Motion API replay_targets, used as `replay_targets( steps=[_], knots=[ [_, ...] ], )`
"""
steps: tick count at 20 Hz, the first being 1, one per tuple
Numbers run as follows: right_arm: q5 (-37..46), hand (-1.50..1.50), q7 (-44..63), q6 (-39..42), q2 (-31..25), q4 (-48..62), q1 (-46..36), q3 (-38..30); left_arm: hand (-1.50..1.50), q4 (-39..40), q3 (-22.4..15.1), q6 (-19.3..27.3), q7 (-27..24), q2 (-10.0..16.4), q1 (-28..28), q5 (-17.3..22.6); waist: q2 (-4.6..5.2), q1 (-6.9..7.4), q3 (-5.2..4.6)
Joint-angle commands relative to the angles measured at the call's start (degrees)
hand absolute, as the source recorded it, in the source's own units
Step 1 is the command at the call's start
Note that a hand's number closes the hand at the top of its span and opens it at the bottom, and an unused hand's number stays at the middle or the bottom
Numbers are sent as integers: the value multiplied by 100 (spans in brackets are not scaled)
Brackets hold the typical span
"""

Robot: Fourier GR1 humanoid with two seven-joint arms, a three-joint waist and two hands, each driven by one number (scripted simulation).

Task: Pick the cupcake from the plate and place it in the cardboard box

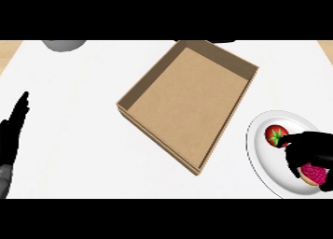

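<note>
I'm seeing the left hand [7, 140] resting open, fingers straight, by the left edge of the counter [72, 116], well apart from everything. A grey vessel [64, 44] is sitting at the far edge. Mid-counter, the cardboard box [186, 105] is lying skewed, its long axis running from the far edge back toward the near edge and leaning left, one long wall facing the plate [265, 163]. At the right edge, beside a red fruit [275, 135], the right hand [320, 149] is curling its fingers round the cupcake [315, 174], which is sitting on the plate. I'm judging the right hand far nearer. With the box lying to its left and slightly farther off, the way into it is leftward over that wall.
</note>
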Motion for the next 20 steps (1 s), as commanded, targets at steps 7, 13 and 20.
replay_targets(
  steps=[7, 13, 20],
  knots=[
    [-648, 150, 3072, -2, 724, 1339, -327, -1358, 0, -10, 42, 6, 17, -12, -1, -112, 53, 71, 38],
    [-475, 150, 4103, -564, 619, 1406, -1096, -1972, 0, 38, 195, -132, 85, 32, -94, -37, 24, 42, 43],
    [-876, 150, 4045, -779, 465, -83, -1166, -2595, 0, -14, 262, -102, 51, -28, 126, -158, -16, -63, 41]
  ],
)
